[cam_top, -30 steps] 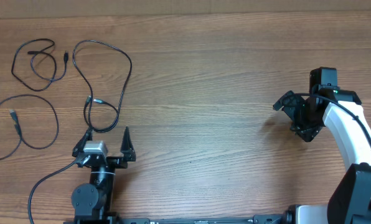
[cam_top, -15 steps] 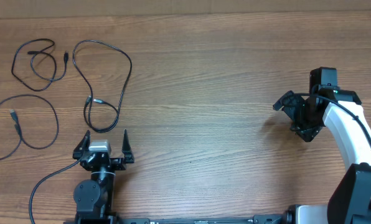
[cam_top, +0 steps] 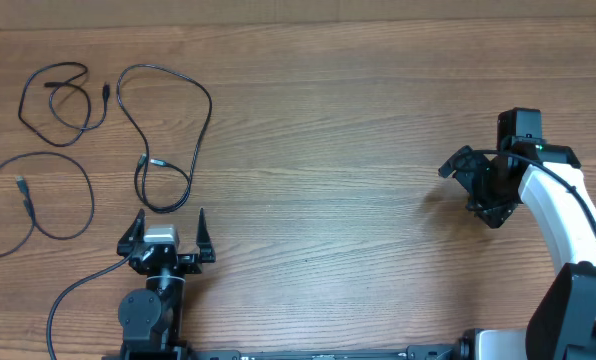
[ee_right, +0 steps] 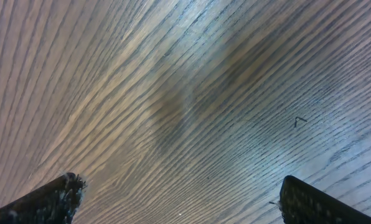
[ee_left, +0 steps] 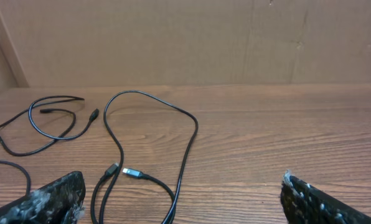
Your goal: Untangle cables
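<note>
Three black cables lie apart at the table's left. A small looped cable (cam_top: 56, 100) is at the far left back. A big looped cable (cam_top: 193, 100) lies beside it, with a silver-tipped plug (cam_top: 148, 160). A third cable (cam_top: 63, 190) curves along the left edge toward the front. My left gripper (cam_top: 168, 222) is open and empty, just in front of the big loop's near bend. In the left wrist view the big loop (ee_left: 188, 134), its plug (ee_left: 131, 172) and the small loop (ee_left: 48, 118) lie ahead of the open jaws (ee_left: 185, 208). My right gripper (cam_top: 470, 190) is open over bare wood (ee_right: 182, 205).
The wooden table (cam_top: 328, 130) stretches between the two arms. A brown cardboard wall (ee_left: 173, 37) stands along the far edge. The left gripper's own wire runs past the left arm's base toward the front edge.
My left gripper has drawn back slightly toward the front edge and squared up, away from the big loop's near bend. The cables and the right arm have not moved.
</note>
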You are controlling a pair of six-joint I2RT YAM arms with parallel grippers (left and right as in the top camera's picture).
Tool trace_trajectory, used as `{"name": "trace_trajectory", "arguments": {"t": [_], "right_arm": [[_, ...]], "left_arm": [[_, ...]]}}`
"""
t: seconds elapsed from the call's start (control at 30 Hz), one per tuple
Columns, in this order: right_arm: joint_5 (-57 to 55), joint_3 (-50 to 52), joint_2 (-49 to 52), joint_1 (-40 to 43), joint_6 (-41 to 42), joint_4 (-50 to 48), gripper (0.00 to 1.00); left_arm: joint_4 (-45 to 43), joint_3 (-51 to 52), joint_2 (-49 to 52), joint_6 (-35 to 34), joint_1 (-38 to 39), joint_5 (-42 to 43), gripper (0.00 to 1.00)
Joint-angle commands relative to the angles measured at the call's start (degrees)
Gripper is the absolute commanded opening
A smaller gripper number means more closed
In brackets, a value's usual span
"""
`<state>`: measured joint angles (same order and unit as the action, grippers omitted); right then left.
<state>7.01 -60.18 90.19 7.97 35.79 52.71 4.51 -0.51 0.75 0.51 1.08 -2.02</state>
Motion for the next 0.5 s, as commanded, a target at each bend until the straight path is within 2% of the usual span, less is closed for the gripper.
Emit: {"name": "trace_trajectory", "arguments": {"t": [0.0, 0.47], "right_arm": [[-0.79, 0.33, 0.00, 0.31, -0.20, -0.13, 1.00], [-0.79, 0.33, 0.00, 0.31, -0.20, -0.15, 1.00]], "left_arm": [[0.00, 0.24, -0.61, 1.22, -0.33, -0.92, 1.00], [-0.20, 0.22, -0.55, 1.22, -0.31, -0.52, 0.99]]}}
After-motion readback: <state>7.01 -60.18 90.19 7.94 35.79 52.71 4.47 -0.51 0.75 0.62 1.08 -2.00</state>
